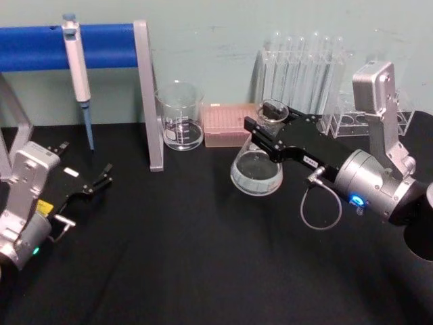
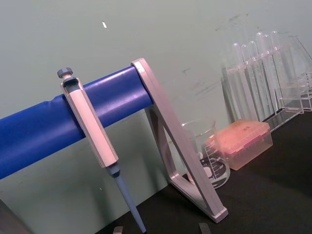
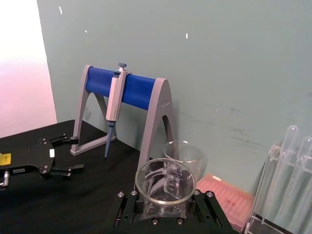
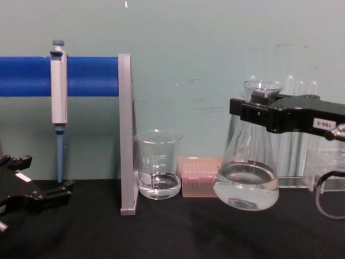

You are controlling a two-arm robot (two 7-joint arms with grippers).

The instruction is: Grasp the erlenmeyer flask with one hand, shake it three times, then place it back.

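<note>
We found the right gripper (image 1: 261, 135) clamped on the neck of the erlenmeyer flask (image 1: 257, 169). The flask hung tilted, clear of the table (image 1: 189, 264), toward the rear edge and right of centre. It held a shallow pool of clear liquid. We judged it rigid, smooth, breakable glass, bottom-heavy and best held below the lip. The nearby beaker (image 1: 180, 116) held a little clear liquid. The left gripper (image 1: 95, 181) sat parted near the left edge.

The right tool label seems to read 180-5; nothing is legible on the beaker (image 4: 158, 164) scale.
</note>
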